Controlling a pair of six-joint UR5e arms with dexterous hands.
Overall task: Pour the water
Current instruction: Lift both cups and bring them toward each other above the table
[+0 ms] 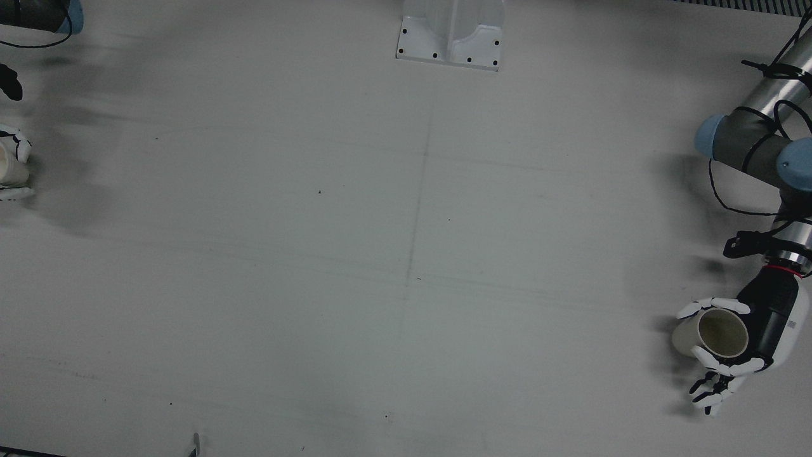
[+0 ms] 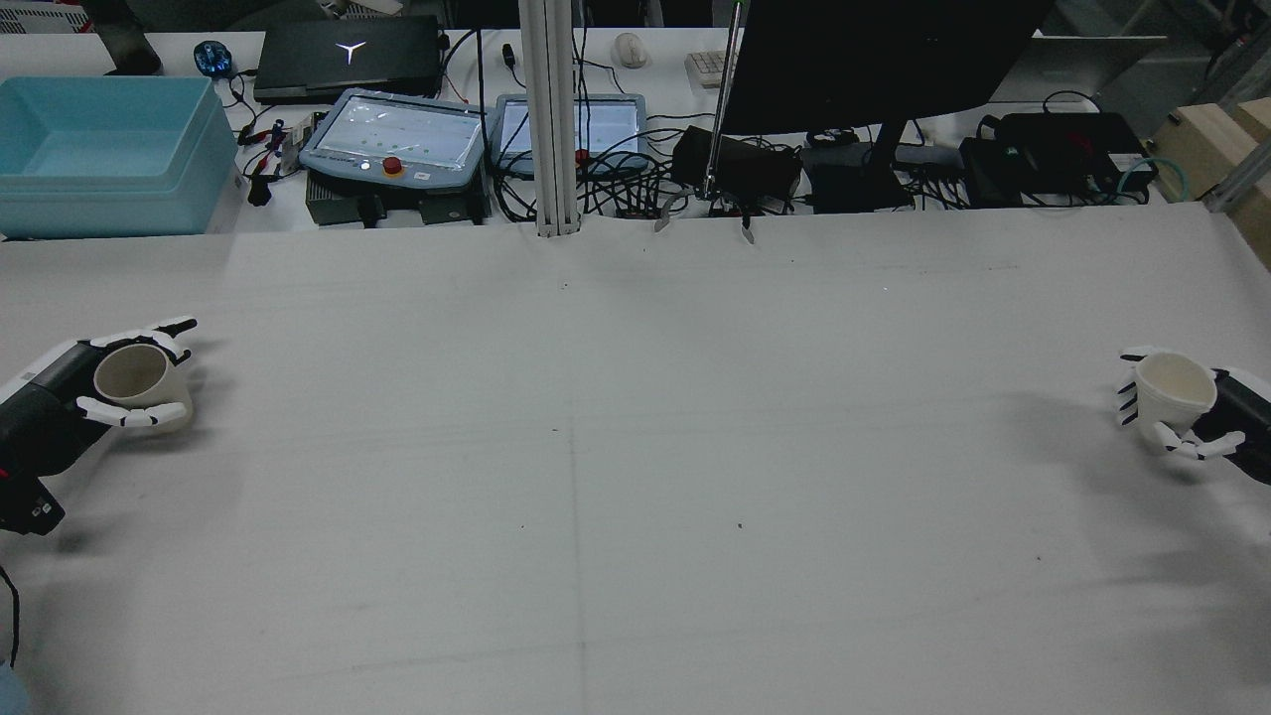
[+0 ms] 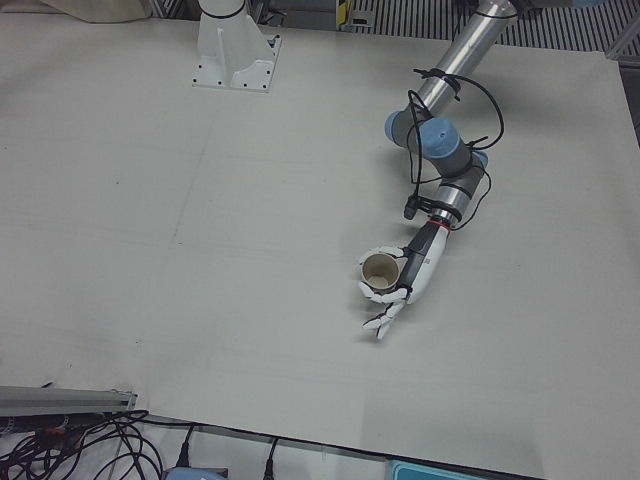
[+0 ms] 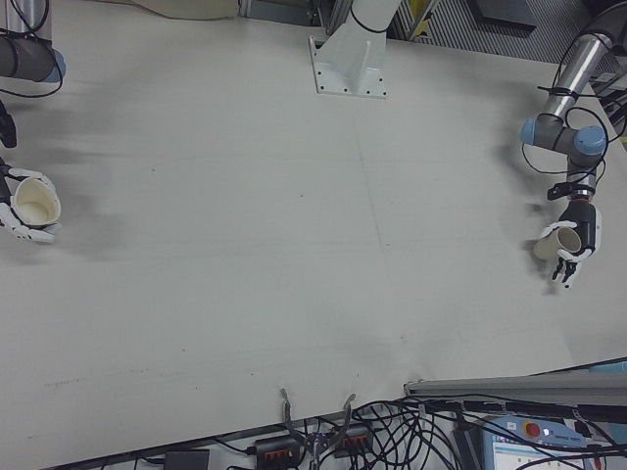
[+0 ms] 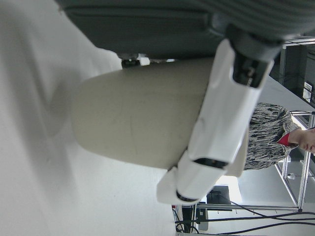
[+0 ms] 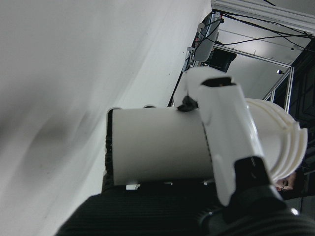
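My left hand (image 2: 60,402) is shut on a beige paper cup (image 2: 134,382) at the table's left edge in the rear view. The cup stands upright with its mouth open (image 1: 722,332) and looks empty. The left hand view shows the cup's side (image 5: 138,123) crossed by one white finger (image 5: 221,113). My right hand (image 2: 1226,417) is shut on a white cup (image 2: 1174,392) at the opposite edge, also upright. In the right hand view this cup (image 6: 157,150) hangs slightly above the table, over its shadow. The two cups are a full table width apart.
A white arm pedestal (image 1: 450,38) stands at the robot's side of the table. Beyond the operators' side are a blue bin (image 2: 99,149), teach pendants (image 2: 397,139), cables and a monitor (image 2: 874,60). A person (image 5: 275,135) appears beyond the table.
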